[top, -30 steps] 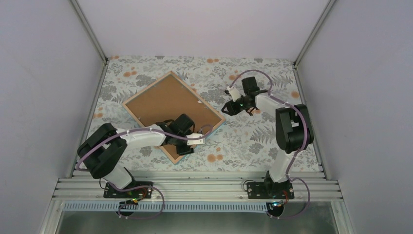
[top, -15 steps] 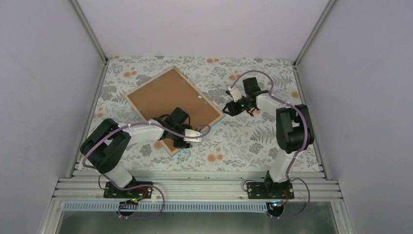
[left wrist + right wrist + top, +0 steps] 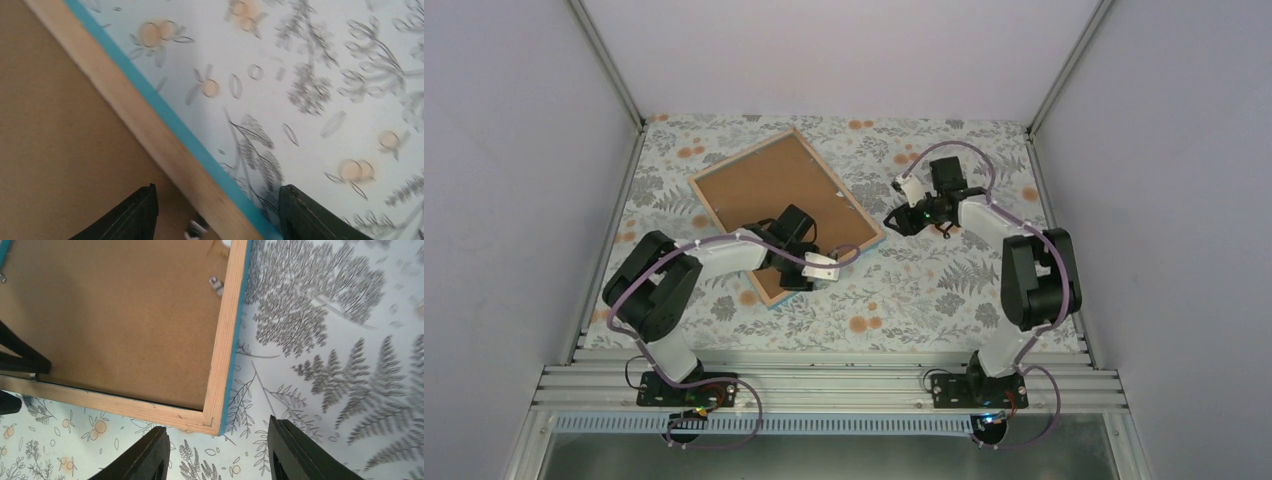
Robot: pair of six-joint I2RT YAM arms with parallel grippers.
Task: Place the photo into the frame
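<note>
Frame [image 3: 842, 186]: lies flat and face down on the bench [image 3: 944, 280], turned diamond-wise, left of centre in the upper half of the overhead view. Its light wood back faces up, and a thin turquoise strip shows along the outer edge.
Backing board [image 3: 769, 195]: brown, sits inside the frame's wood rails. A small metal tab [image 3: 216, 285] sits on it close to one rail.
Left hand [image 3: 796, 283]: at the frame's lower-right rail, near the bottom corner in the overhead view. The jaws stand moderately wide, astride the rail. One finger [image 3: 142, 212] is over the backing board, the other over the cloth beyond the turquoise edge. I cannot tell whether either finger touches the frame.
Right hand [image 3: 892, 224]: just right of the frame's right-hand corner in the overhead view. In its wrist view that corner sits just above the gap between the fingers [image 3: 150, 455]. The jaws are parted and nothing is between them.
Bench cover: pale cloth printed with grey ferns and small orange blossoms.
Arms: the left reaches in from the lower left, and the right stands folded at the right side.
</note>
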